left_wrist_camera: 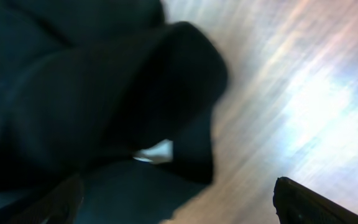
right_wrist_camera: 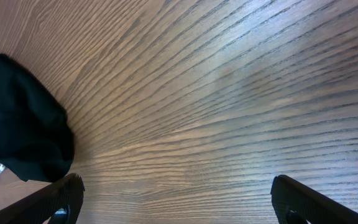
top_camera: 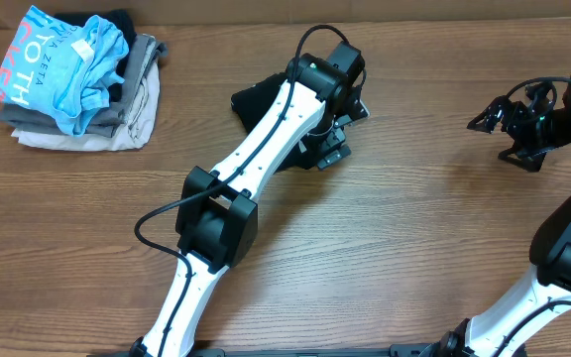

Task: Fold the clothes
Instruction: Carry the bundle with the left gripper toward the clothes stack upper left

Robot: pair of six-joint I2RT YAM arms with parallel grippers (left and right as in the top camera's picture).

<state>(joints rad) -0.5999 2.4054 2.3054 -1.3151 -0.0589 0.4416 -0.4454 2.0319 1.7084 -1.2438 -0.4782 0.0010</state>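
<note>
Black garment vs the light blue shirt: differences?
The plain black fabric garment lies on the bare wooden table, partly under the left arm; the light blue shirt sits atop grey and beige garments. The blue one carries pink lettering; the black one shows only a small white patch. Both are crumpled.

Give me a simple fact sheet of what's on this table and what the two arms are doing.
Table: brown wood
Black garment: crumpled near the table's middle, not folded
Left gripper: open, over the black garment
Right gripper: open, over bare wood, to the right of the garment
Clothes pile: far left corner; light blue shirt on top, grey and beige garments beneath
</note>
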